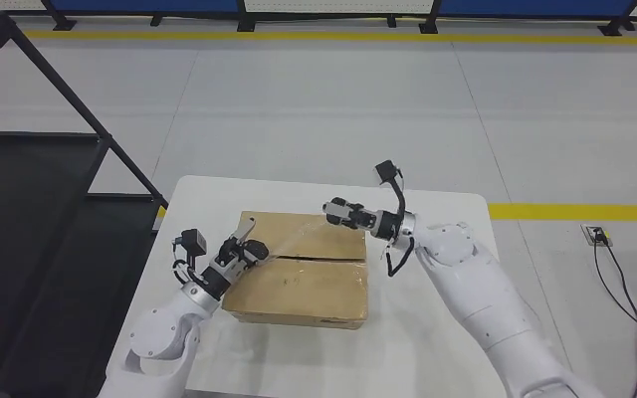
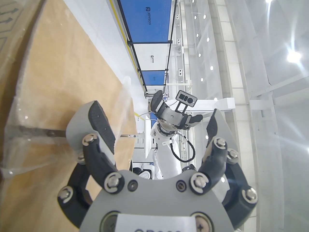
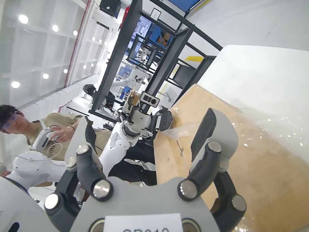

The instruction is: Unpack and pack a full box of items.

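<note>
A closed brown cardboard box (image 1: 299, 271) lies in the middle of the white table (image 1: 428, 219), with its two top flaps meeting at a centre seam. Loose clear tape (image 3: 181, 131) stands up from the box top (image 3: 253, 160). My left gripper (image 1: 246, 250) is open at the box's left end, one finger (image 2: 101, 124) close against the cardboard (image 2: 60, 73) and nothing between the fingers. Over the far edge of the box hangs my right gripper (image 1: 334, 210), open as well (image 3: 144, 134) and empty. Each wrist view shows the other gripper farther off across the box (image 2: 169, 113) (image 3: 158, 119).
A black metal rack (image 1: 70, 149) stands left of the table, close to its far left corner. Bare table surface shows to the right of the box and along the front edge (image 1: 299, 348). A yellow floor line (image 1: 557, 211) runs beyond the right side.
</note>
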Controlling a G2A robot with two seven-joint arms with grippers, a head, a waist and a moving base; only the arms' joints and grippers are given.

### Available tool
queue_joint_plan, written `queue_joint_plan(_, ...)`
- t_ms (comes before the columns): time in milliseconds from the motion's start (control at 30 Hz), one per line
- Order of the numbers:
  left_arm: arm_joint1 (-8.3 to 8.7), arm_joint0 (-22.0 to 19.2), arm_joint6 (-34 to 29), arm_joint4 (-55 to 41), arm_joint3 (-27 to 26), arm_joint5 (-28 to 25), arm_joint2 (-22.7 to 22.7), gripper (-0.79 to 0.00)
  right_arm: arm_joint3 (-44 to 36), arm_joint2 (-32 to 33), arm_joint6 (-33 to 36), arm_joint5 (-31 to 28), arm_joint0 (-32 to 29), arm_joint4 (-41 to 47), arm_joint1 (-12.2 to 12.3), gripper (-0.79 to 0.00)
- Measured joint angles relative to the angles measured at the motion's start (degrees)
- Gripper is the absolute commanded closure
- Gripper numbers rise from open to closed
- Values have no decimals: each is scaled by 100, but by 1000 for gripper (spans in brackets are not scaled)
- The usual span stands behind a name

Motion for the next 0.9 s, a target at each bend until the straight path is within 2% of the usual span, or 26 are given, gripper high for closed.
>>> queue_joint_plan(233, 6, 87, 3, 28, -89, -60, 29, -785, -601, 135, -1364, 661, -170, -1111, 46, -785)
queue_joint_plan(400, 8, 106, 0, -37, -72, -98, 16, -785, -639, 319, -2145, 1268, -174, -1967, 107, -785)
queue_joint_plan(467, 8, 123, -25, -42, -79, -125, 38, -785, -648, 319, -2109, 1401, -177, -1973, 98, -785)
queue_joint_plan(600, 6, 148, -61, 38, -131, -182, 125, -785, -783, 230, -1986, 1282, -228, -1983, 78, -785)
queue_joint_plan(800, 8, 192, 25, 332, -187, -295, 229, -785, -1154, -176, -1785, 1394, -178, -2221, -29, -785)
queue_joint_plan(900, 6, 196, 50, 332, -184, -300, 246, -785, -1146, -344, -1922, 1704, -47, -2494, -91, -785)
